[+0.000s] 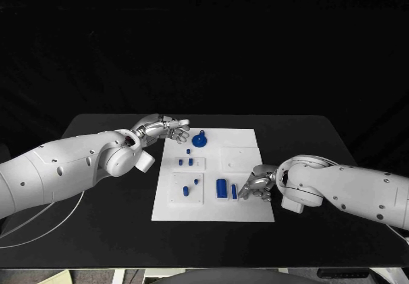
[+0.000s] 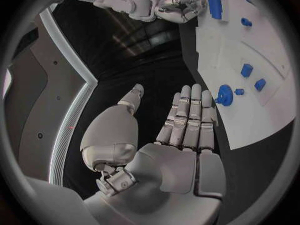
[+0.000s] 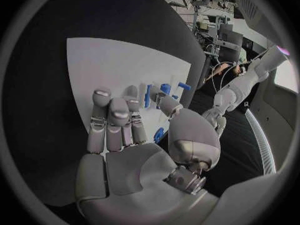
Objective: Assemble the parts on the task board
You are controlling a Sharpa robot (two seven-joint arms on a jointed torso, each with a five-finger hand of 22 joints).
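Head view, task board: the white task board (image 1: 230, 207) lies in the middle of the black counter (image 1: 102, 231), with blue parts spread over it.
Head view, parts: a round blue part (image 1: 200, 140) sits near the board's far left corner; small blue pegs (image 1: 189, 161) lie below it; a tall blue block (image 1: 221, 188) and a thin blue piece (image 1: 233, 191) stand in the near half, with two more small pieces (image 1: 187, 190) on the near left plate.
Head view, left hand: the left hand (image 1: 164, 128) hovers at the board's far left edge, just beside the round part, fingers apart and grasping nothing.
Head view, right hand: the right hand (image 1: 258, 184) is well above the board's near right area, just beside the thin piece in the picture, not touching it.
Left wrist view, left hand: the palm (image 2: 181, 155) is flat and released, fingers straight, their tips near the round part (image 2: 224, 95).
Left wrist view, right hand: the right hand (image 2: 181, 9) appears at the board's edge beside the tall block (image 2: 215, 6).
Right wrist view, right hand: the fingers (image 3: 115, 117) are bent over the board (image 3: 112, 65), thumb apart, nothing plainly grasped; blue parts (image 3: 164, 89) stand just past the fingertips.
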